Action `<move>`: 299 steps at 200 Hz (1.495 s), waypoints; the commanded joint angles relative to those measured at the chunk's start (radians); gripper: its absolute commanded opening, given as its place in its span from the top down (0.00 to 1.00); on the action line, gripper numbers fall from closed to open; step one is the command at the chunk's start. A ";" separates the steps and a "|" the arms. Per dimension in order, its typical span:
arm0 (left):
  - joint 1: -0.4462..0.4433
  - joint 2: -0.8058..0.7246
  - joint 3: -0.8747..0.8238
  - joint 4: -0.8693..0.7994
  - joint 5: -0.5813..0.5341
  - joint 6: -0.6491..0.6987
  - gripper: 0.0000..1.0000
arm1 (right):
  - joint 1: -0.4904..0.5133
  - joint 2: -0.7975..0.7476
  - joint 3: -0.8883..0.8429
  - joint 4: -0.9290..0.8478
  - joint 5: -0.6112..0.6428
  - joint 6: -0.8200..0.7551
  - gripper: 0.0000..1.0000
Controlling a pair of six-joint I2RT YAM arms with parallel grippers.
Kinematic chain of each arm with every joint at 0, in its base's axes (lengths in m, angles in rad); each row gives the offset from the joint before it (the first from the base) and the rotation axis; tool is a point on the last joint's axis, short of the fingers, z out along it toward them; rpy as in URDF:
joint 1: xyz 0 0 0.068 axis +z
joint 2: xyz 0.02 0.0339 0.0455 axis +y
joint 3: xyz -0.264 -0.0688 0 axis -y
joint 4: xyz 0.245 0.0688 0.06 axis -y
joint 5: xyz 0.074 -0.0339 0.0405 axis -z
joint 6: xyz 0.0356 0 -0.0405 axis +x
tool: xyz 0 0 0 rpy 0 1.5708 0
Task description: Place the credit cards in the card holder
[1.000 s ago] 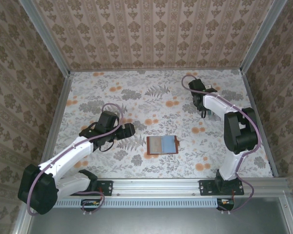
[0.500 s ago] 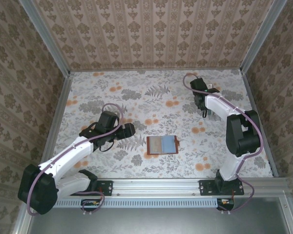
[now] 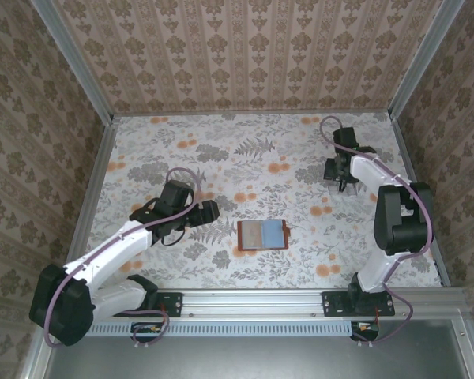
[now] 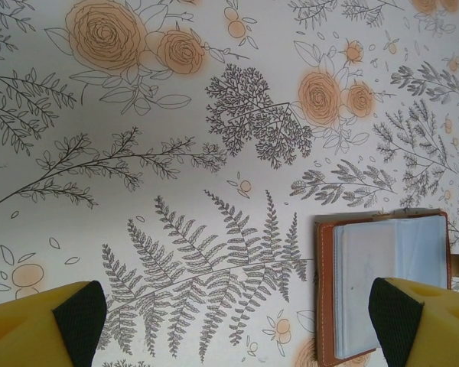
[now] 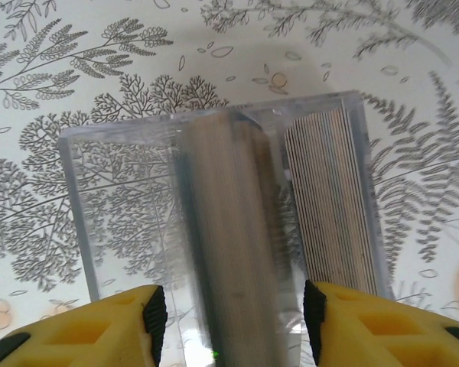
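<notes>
The right gripper (image 5: 233,325), fingers half apart, straddled blurred cards (image 5: 229,229) standing in the tray (image 5: 80,206), well apart from the wallet (image 3: 262,234). Closing there could have pinched several cards at once. The left gripper (image 4: 237,321) gaped wide near the wallet.

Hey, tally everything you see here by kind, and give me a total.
Card holder: 1
Clear tray: 1
Card stacks in the tray: 2, cards too tightly packed to count
Hands: 2, left hand and right hand
Total: 6
</notes>
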 commanded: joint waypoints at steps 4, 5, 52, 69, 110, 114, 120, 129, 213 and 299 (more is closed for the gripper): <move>-0.003 0.020 0.024 -0.002 0.002 0.015 0.07 | -0.031 -0.029 -0.028 0.040 -0.173 0.028 0.46; -0.003 0.020 0.026 -0.004 0.002 0.016 0.07 | -0.032 -0.029 -0.028 0.040 -0.176 0.028 0.46; -0.005 0.016 0.018 -0.013 -0.004 0.015 0.07 | -0.045 -0.050 -0.040 0.066 -0.278 0.036 0.49; -0.005 0.003 0.006 -0.003 -0.008 0.003 0.07 | -0.057 -0.053 -0.039 0.073 -0.326 0.045 0.52; -0.005 -0.006 -0.003 -0.003 -0.011 -0.005 0.07 | -0.064 -0.068 -0.059 0.096 -0.368 0.055 0.60; -0.005 -0.007 -0.007 0.003 -0.011 -0.007 0.08 | -0.064 -0.069 -0.058 0.096 -0.365 0.054 0.60; -0.005 -0.006 -0.013 0.014 -0.010 -0.009 0.08 | -0.064 -0.071 -0.060 0.098 -0.361 0.054 0.62; -0.005 -0.002 -0.015 0.018 -0.008 -0.006 0.08 | -0.064 -0.072 -0.065 0.101 -0.357 0.057 0.63; -0.006 0.015 -0.017 0.035 -0.003 -0.016 0.08 | -0.064 -0.083 -0.075 0.122 -0.393 0.070 0.72; -0.009 0.049 -0.005 0.043 0.000 -0.011 0.08 | -0.064 -0.068 -0.075 0.147 -0.462 0.083 0.56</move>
